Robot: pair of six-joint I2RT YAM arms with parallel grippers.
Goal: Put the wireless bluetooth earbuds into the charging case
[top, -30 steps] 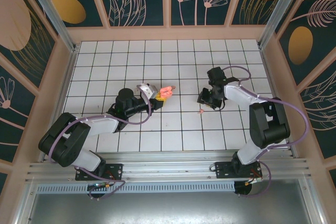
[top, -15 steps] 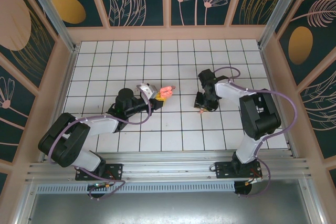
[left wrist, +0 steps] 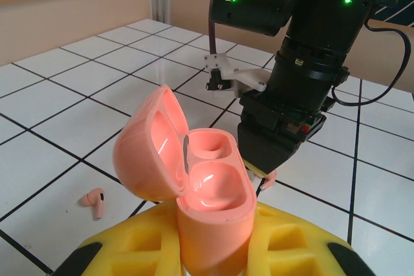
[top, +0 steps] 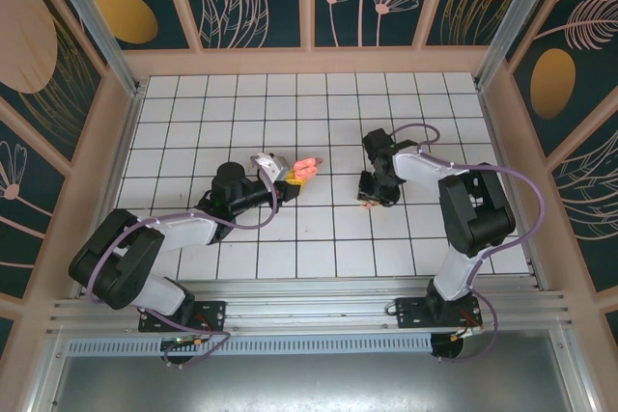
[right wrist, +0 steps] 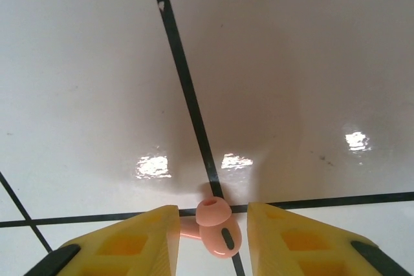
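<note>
My left gripper [top: 290, 176] [left wrist: 213, 253] is shut on the salmon-pink charging case [left wrist: 210, 185] [top: 307, 169]. The case stands upright with its lid open and both wells empty. My right gripper [top: 370, 200] [right wrist: 213, 224] points down at the tiles with its yellow fingers [right wrist: 139, 240] on either side of a salmon-pink earbud [right wrist: 218, 234]. The jaws are open, with a gap on the earbud's right side and its stem reaching toward the left finger. In the left wrist view this earbud [left wrist: 269, 178] peeks out under the right gripper [left wrist: 264, 170]. A second pink earbud [left wrist: 94, 202] lies on the tile left of the case.
The white tiled floor [top: 290, 113] is walled in by beige panels [top: 309, 62] on three sides. Both arm bases sit at the near edge. The right arm's purple cable [top: 541, 209] loops out to the right.
The right gripper has moved left and down over the pink earbud, and its jaws have narrowed around it. The left gripper and the case have not moved.
</note>
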